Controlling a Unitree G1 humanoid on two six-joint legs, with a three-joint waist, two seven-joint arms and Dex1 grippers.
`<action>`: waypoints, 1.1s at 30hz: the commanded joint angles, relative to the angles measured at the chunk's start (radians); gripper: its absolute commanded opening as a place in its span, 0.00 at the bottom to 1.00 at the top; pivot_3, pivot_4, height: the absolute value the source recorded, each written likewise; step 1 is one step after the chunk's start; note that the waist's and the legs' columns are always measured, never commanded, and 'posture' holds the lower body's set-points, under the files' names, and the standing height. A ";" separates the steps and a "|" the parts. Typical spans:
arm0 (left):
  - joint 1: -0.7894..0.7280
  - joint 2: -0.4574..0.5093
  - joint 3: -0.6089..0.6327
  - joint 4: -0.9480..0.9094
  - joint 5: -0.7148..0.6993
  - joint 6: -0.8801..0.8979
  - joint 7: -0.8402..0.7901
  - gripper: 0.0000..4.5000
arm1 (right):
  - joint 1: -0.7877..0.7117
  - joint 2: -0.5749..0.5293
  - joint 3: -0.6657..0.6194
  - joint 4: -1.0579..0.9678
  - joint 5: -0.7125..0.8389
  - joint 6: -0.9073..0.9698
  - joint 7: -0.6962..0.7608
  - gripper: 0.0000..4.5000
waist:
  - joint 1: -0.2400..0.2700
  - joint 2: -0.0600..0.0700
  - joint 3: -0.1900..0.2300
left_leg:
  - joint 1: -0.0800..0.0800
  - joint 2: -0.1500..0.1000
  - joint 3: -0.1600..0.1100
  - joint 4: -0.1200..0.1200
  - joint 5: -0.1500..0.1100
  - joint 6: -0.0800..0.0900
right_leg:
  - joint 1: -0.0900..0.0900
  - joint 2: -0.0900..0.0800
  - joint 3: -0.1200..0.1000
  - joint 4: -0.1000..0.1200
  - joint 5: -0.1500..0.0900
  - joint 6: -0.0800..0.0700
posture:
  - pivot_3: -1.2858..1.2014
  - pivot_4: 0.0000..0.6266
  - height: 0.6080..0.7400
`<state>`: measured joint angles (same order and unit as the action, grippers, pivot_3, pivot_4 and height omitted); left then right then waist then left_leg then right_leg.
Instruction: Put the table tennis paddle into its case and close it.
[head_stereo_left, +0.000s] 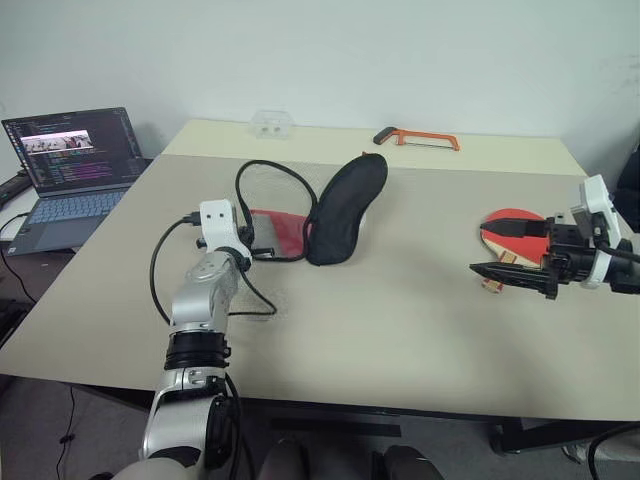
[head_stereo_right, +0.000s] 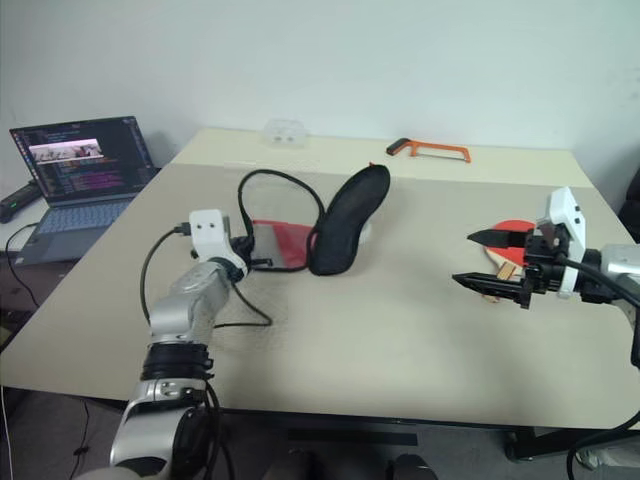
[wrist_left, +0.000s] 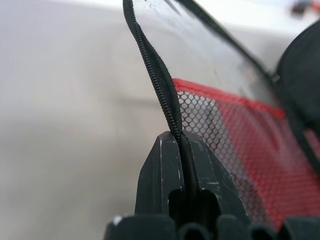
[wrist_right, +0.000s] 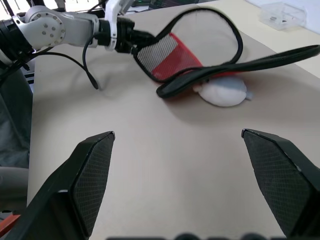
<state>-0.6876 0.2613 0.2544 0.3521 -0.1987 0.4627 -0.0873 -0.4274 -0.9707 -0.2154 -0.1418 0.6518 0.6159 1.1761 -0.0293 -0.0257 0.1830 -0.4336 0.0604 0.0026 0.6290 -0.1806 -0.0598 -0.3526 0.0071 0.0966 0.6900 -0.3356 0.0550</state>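
The case (head_stereo_left: 345, 208) lies open at mid-table, its black half propped up on edge. Its red half with the black mesh pocket (head_stereo_left: 281, 231) is lifted off the table by the zip edge (wrist_left: 159, 75). My left gripper (head_stereo_left: 259, 246) is shut on that zip edge, and its fingertips (wrist_left: 161, 165) pinch the black zipper tape. The table tennis paddle (head_stereo_left: 510, 220), red face up, lies at the table's right side. My right gripper (head_stereo_left: 497, 270) hovers open just in front of it, pointing toward the case (wrist_right: 172, 59), with nothing between its fingers (wrist_right: 95, 165).
An open laptop (head_stereo_left: 70, 165) stands beyond the table's left edge. An orange-framed hacksaw (head_stereo_left: 417, 137) and a small clear plastic box (head_stereo_left: 271, 124) lie at the far side. A white lump (wrist_right: 221, 92) sits under the case's black half. Bare tabletop (head_stereo_left: 400, 320) spans between the case and my right gripper.
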 joint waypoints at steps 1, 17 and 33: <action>-0.036 -0.008 0.023 -0.011 -0.017 -0.055 0.015 0.00 | -0.026 -0.001 -0.020 -0.011 0.008 -0.013 -0.002 1.00 | 0.000 0.000 0.000 | 0.000 0.000 0.000 0.000 0.000 0.000 | 0.000 0.000 0.000 0.000 0.000 0.000 | 0.52 0.24 1.00; -0.056 -0.152 0.030 -0.154 -0.177 -0.142 -0.085 0.00 | -0.026 0.000 -0.024 -0.017 0.006 -0.017 -0.002 1.00 | 0.000 0.000 0.000 | 0.000 0.000 0.000 -0.001 0.000 0.000 | 0.000 0.000 0.000 -0.001 0.000 0.000 | 0.52 0.24 1.00; -0.022 -0.226 -0.034 -0.288 -0.322 -0.105 -0.181 0.00 | -0.020 0.004 -0.028 -0.013 0.002 -0.029 -0.006 1.00 | 0.000 0.000 0.000 | -0.001 0.000 0.000 -0.001 0.000 0.000 | 0.000 0.000 0.000 -0.003 0.000 0.000 | 0.52 0.24 1.00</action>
<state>-0.7124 0.0467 0.2418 0.1157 -0.5013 0.3526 -0.2640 -0.4329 -0.9637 -0.2154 -0.1419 0.6490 0.6051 1.1726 -0.0291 -0.0261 0.1833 -0.4342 0.0604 0.0029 0.6283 -0.1808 -0.0599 -0.3522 0.0074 0.0966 0.6869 -0.3356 0.0552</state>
